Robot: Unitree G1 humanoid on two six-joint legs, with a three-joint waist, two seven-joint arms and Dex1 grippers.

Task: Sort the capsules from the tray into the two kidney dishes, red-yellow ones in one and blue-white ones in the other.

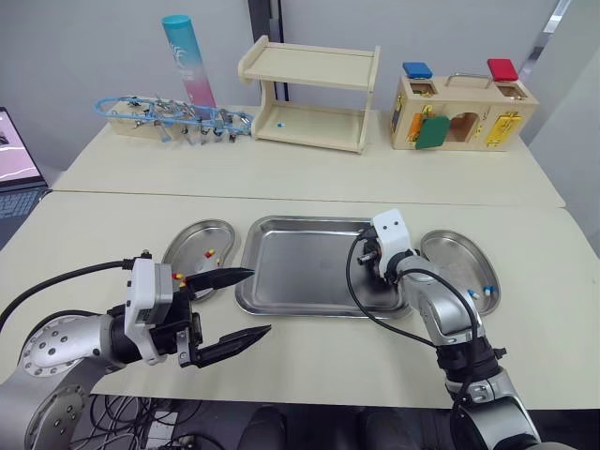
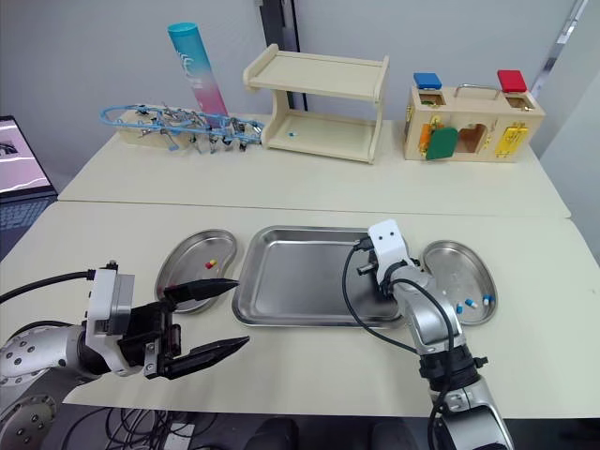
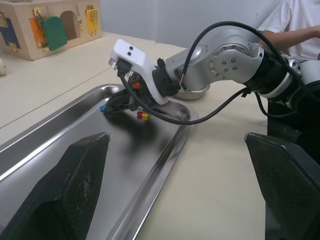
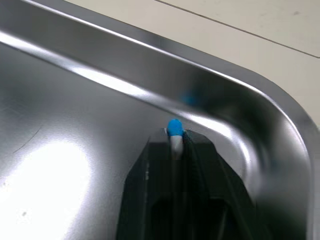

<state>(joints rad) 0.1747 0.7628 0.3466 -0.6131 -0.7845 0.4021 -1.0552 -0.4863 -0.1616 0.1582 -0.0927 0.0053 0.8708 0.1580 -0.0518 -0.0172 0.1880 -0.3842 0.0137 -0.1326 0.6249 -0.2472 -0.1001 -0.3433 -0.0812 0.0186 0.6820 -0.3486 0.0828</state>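
Left gripper [image 1: 261,300]: fingers spread wide and empty, hovering just near of the left dish [image 1: 192,246].
Right gripper [image 4: 175,150]: down at the tray's [image 1: 300,223] right end, fingers pinching a blue-white capsule [image 4: 174,129].
Handling: we judge the capsule light, slick and easily crushed, so we hold it gently at mid-body.
Tray floor: a red-yellow capsule [image 3: 143,115] lies just beside the right gripper.
Dishes: the left dish holds red-yellow ones and the right dish [image 1: 450,246] holds blue-white ones.
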